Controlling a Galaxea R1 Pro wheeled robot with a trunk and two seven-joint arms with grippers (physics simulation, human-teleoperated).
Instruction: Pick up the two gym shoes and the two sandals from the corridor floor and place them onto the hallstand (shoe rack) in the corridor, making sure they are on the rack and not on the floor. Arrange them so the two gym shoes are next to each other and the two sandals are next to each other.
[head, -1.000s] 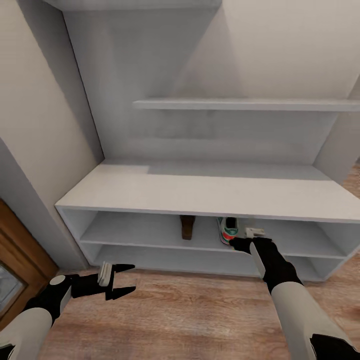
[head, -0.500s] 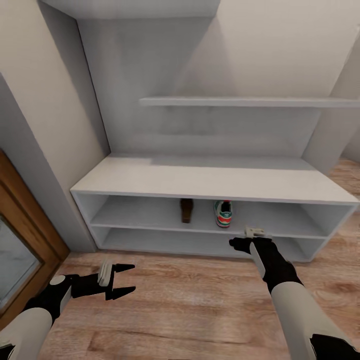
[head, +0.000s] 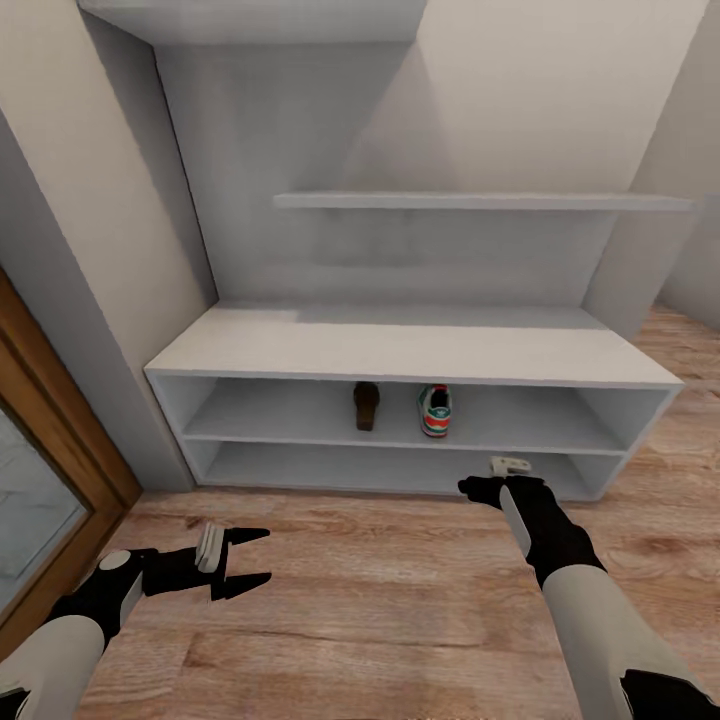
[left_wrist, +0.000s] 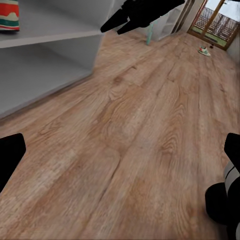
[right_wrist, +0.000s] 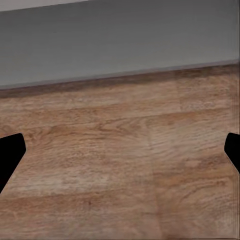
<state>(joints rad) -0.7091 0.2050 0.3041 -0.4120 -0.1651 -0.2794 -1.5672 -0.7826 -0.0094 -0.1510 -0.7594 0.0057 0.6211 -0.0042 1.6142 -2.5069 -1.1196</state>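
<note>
The light-grey hallstand (head: 410, 355) stands against the wall ahead. On its upper shelf level rest one brown sandal (head: 366, 405) and, just right of it, one white gym shoe (head: 434, 410) with green and red accents, heel toward me; that shoe (left_wrist: 7, 15) also shows in the left wrist view. A second gym shoe (left_wrist: 203, 50) lies far down the corridor floor (head: 400, 590). My left gripper (head: 255, 557) hovers open and empty over the floor at lower left. My right gripper (head: 478, 487) is open and empty in front of the rack's lower shelf, short of it. The other sandal is a small dark shape beside the far gym shoe.
A wooden door frame with a glass pane (head: 50, 470) stands at the left, next to a grey wall corner. Stepped grey wall shelves (head: 480, 201) hang above the rack. Bare wood-plank floor stretches in front of the rack and to its right.
The whole view has pulled back from the rack, so it looks smaller and farther. My right gripper, earlier at the upper shelf's edge by the gym shoe, is now clear of the rack. Both arms keep their pose.
</note>
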